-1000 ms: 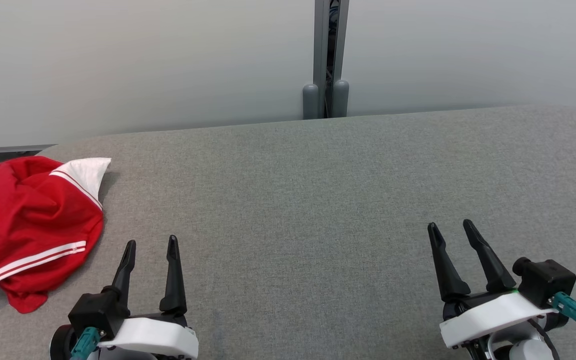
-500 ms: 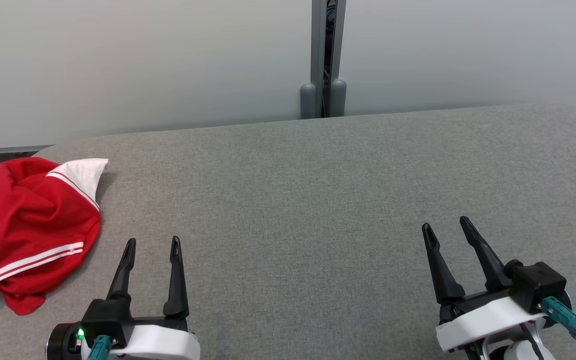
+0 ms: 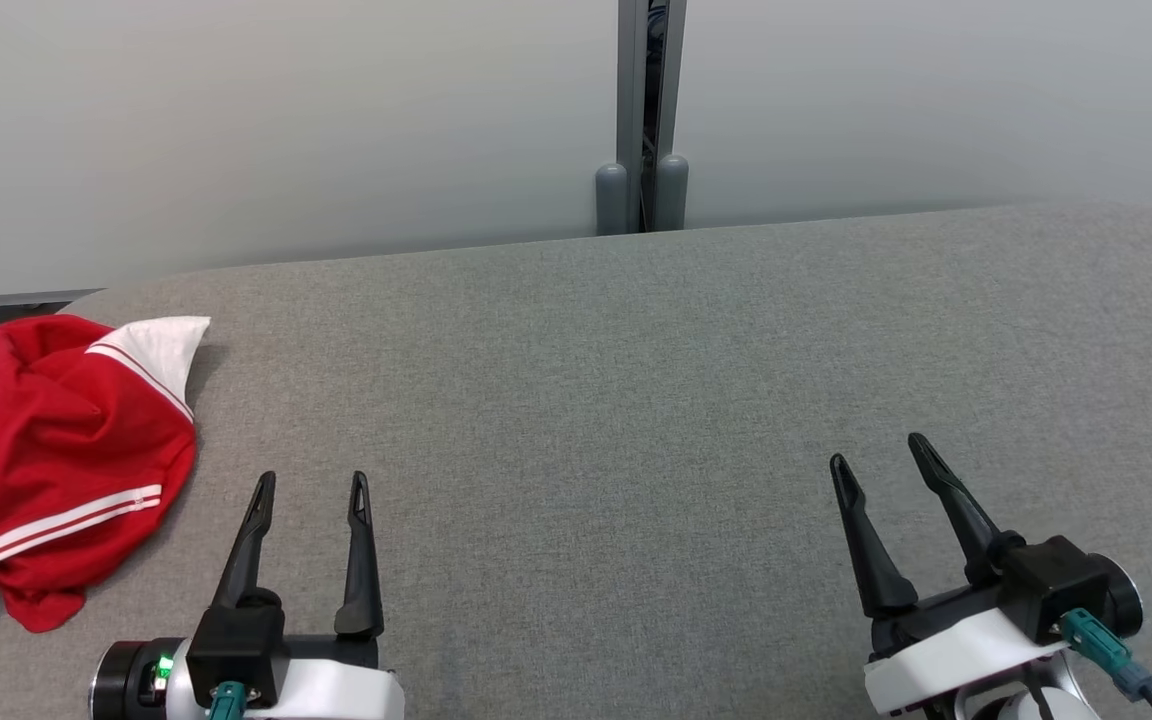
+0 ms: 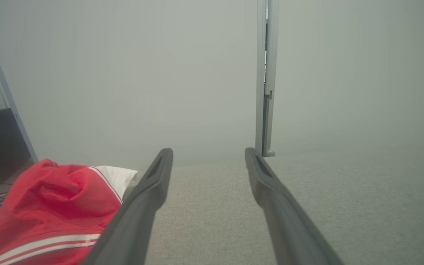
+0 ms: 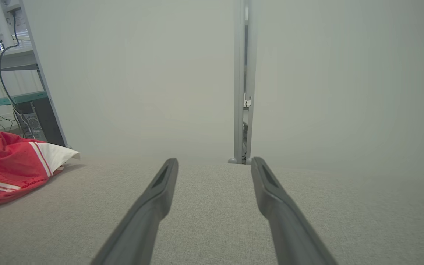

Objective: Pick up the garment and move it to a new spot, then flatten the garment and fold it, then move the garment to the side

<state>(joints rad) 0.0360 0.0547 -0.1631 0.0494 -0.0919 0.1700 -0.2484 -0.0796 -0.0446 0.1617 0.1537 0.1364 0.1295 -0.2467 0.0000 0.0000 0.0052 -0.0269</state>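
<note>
The garment [image 3: 46,460] is red with white stripes and a white patch. It lies crumpled at the far left edge of the grey table [image 3: 636,400]. It also appears in the left wrist view [image 4: 50,209] and the right wrist view [image 5: 9,165]. My left gripper [image 3: 314,482] hovers open just right of the garment, not touching it, with nothing between its fingers. Low on the right, my right gripper [image 3: 878,452] is open and empty, far from the garment. Both pairs of fingers point toward the back wall.
A pale wall with a grey vertical post [image 3: 642,110] stands behind the table's far edge. A shelf with cables and a dark box [image 5: 20,103] lies beyond the table's left end. The table's grey fabric stretches wide between and ahead of the grippers.
The head camera has shifted a little, sliding the scene left. Both grippers have drawn slightly lower in the view and stayed open. The garment has not moved.
</note>
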